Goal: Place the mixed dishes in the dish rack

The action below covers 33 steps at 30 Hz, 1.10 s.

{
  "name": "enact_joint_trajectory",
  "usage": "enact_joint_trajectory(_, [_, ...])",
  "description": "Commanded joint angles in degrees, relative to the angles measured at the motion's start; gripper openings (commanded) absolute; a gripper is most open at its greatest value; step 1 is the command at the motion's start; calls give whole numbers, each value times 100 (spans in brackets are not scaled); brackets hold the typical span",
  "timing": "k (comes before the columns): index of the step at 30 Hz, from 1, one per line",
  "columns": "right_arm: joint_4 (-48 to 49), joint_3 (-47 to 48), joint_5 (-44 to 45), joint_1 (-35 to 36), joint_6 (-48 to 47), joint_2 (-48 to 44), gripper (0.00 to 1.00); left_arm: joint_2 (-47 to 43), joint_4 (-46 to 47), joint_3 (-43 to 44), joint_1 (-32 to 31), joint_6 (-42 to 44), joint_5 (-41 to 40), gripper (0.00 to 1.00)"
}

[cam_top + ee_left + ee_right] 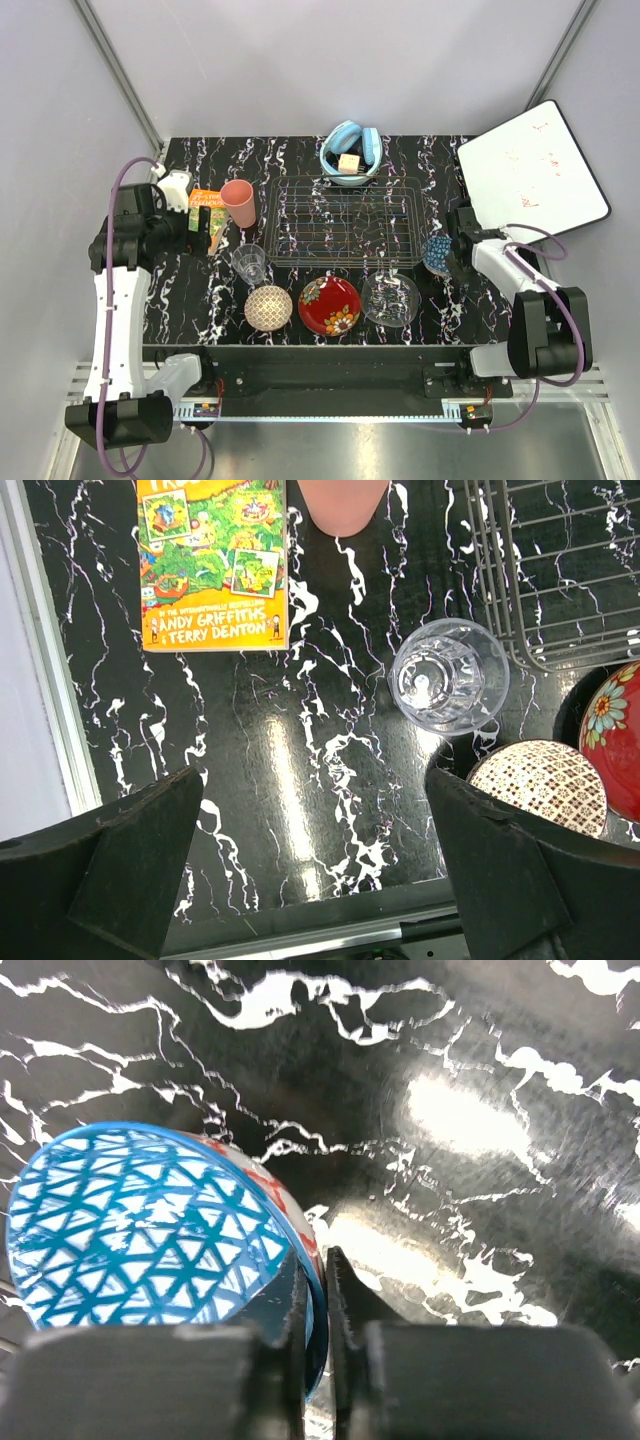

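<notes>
The right gripper is seen nearly closed, its two fingers pinched on the rim of the blue patterned bowl, which is held tilted on edge so that its lattice-patterned inside faces the wrist camera. From the top view the bowl is placed just beside the right end of the dish rack, outside the wires; whether it touches the table cannot be told. The left gripper is spread wide with nothing between its fingers, and is held above bare tabletop between the orange-green booklet and the clear glass tumbler. The tumbler is stood upright near the rack's near left corner. The pink plastic cup is found mouth up beside the rack's left end. Along the near edge, the cream speckled bowl, the red floral plate and the clear glass plate are laid in a row, left to right. Nothing is seen inside the rack. Behind it a light blue bowl is set.
</notes>
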Motion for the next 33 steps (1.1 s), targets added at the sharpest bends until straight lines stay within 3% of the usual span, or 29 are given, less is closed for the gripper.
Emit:
enact_joint_trajectory(1, [-116,-286,254,-20,-175,-195,0,-17,149,338,2,8,-39,99])
enact_joint_trajectory(8, [-433,-331,834,-29,-668,-1634,0,115,158,444,-6,-53,-4,99])
enact_joint_trajectory(14, [-530,318,1518,32,-1247,-2419,0,229,158,497,-6,-167,5,99])
enact_joint_trajectory(18, [-556,943,2537,725,-1590,-2350,0,159,167,409,2,-229,49,99])
enact_joint_trajectory(19, [-486,1031,2845,1232,-1635,-2315,0,124,158,383,-6,-212,110,99])
enact_joint_trajectory(23, [197,1636,4529,2404,-2371,-1517,0,-148,219,216,2,-185,304,99])
enact_joint_trajectory(27, [674,2419,5386,2722,-3777,-137,0,-201,123,198,2,-273,76,99])
enact_joint_trajectory(33, [639,3281,6117,2906,-4350,1209,0,-447,79,40,2,-220,-126,99])
